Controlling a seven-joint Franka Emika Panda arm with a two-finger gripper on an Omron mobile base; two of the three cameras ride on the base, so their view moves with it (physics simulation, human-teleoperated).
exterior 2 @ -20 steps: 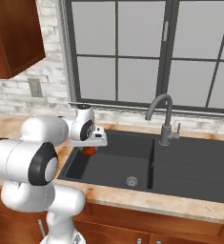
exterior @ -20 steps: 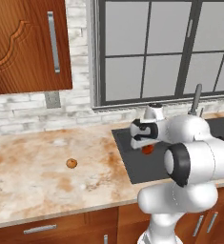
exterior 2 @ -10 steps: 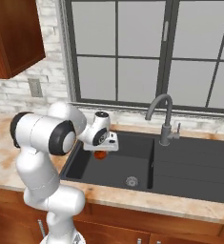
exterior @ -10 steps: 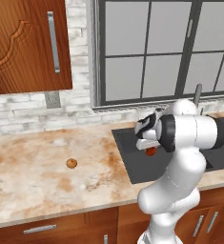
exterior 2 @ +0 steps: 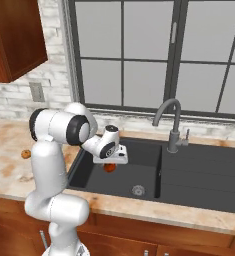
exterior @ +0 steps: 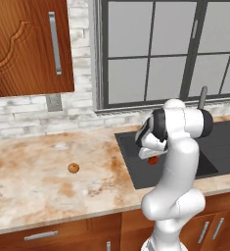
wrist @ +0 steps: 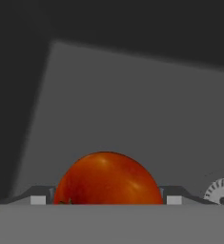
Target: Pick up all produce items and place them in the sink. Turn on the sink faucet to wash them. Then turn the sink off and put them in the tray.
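Your gripper (exterior 2: 109, 165) hung over the sink (exterior 2: 199, 175) basin, clamped on the red tomato (wrist: 107, 178). The orange-tan ball (exterior: 73, 168) lay on the tabletop (exterior: 33, 196), well apart. Step in hand: delivering first produce; next, lower and release.

Even, shadowless rendered light on base views; dim, soft hand view
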